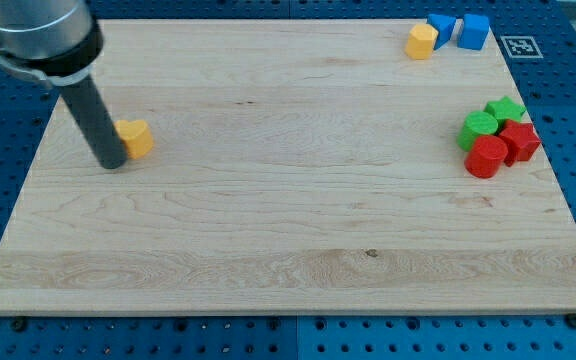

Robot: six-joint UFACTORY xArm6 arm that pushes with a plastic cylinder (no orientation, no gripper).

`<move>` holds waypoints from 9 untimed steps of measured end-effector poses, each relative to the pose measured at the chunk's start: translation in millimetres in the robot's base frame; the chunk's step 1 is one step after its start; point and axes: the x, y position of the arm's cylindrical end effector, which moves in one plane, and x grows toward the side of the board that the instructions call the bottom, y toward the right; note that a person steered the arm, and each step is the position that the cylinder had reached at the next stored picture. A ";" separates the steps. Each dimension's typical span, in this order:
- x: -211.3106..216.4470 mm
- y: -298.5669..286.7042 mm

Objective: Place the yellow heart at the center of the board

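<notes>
A yellow block [135, 137], the heart as far as its shape shows, lies near the board's left edge, in the upper half. My tip [113, 163] rests on the board just left of and slightly below this block, touching or almost touching its left side. The rod hides part of the block's left edge. A second yellow block [422, 41] sits at the view's top right.
Two blue blocks [441, 28] [475, 32] sit next to the top-right yellow block. At the right edge are two green blocks [505, 110] [479, 128], a red block [518, 141] and a red cylinder [486, 157]. The wooden board [288, 240] lies on a blue pegboard.
</notes>
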 end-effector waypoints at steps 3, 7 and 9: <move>-11.9 1.8; -64.1 20.6; -72.4 84.1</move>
